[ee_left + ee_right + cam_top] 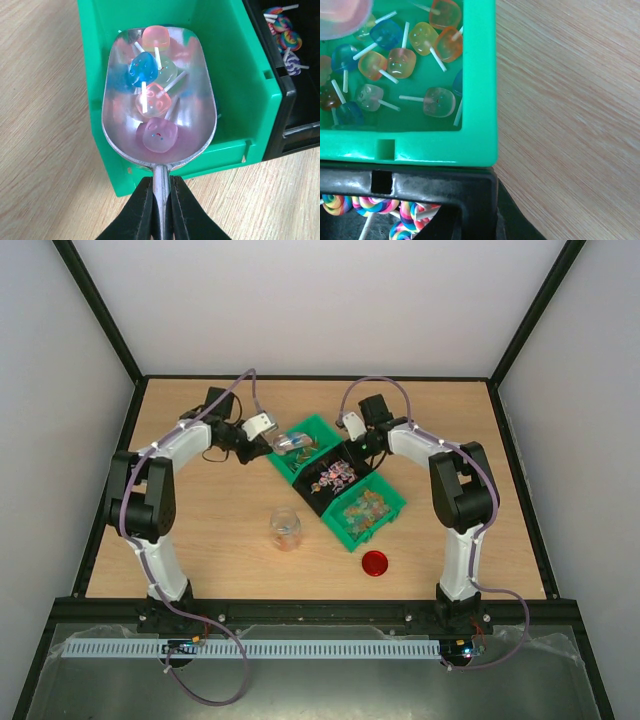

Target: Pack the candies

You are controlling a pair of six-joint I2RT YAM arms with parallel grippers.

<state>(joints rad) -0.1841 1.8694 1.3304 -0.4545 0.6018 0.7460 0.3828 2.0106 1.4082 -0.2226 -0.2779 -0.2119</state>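
Left gripper (161, 182) pinches the metal scoop (197, 125) by its handle. Several cube lollipops (159, 136) lie in it, above the green bin (235, 100) near the worktop's far edge. We judge them light, hard and slick, with sticks that snag, so carry level by the handle. Clear jar (286, 528) stands mid-worktop. Right gripper (354, 436) is closed narrow at the black bin (420, 185); whether it holds anything, we cannot tell.

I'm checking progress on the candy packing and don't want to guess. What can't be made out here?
- Jar: too small in the top view to tell its contents.
- Far green bin: scoop in the left claw hides its floor, left wrist view.
- Right claw: it blends with the black bin in the right wrist view; grip unclear.
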